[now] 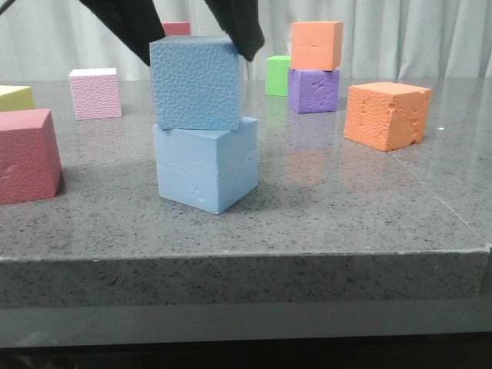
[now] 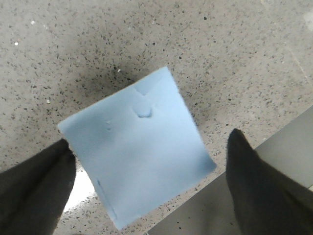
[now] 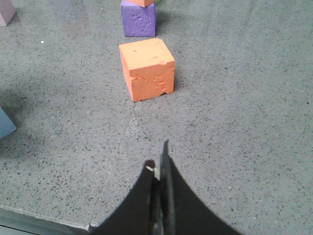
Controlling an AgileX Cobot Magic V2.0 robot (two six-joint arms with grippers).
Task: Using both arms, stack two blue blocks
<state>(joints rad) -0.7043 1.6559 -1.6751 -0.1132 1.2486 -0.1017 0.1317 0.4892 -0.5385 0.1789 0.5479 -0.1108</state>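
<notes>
The pebbled blue block [image 1: 196,83] sits on top of the smooth blue block [image 1: 206,165], turned slightly and shifted a little left of it. My left gripper [image 1: 200,58] is open, its dark fingers [image 1: 131,31] on either side of the top block. In the left wrist view the block's top face [image 2: 137,152] lies between the spread fingers [image 2: 254,181]. There is a gap at one finger, and the other is at the block's corner. My right gripper [image 3: 157,164] is shut and empty, well above the table, out of the front view. A blue block's corner [image 3: 5,125] shows at that view's edge.
An orange cube [image 1: 387,114] stands to the right, also in the right wrist view [image 3: 146,68]. An orange cube [image 1: 317,44] rests on a purple cube [image 1: 314,90], beside a green cube [image 1: 277,75]. Pink [image 1: 95,93], red [image 1: 28,154] and yellow [image 1: 15,98] cubes stand left. The table's front edge [image 1: 246,254] is close.
</notes>
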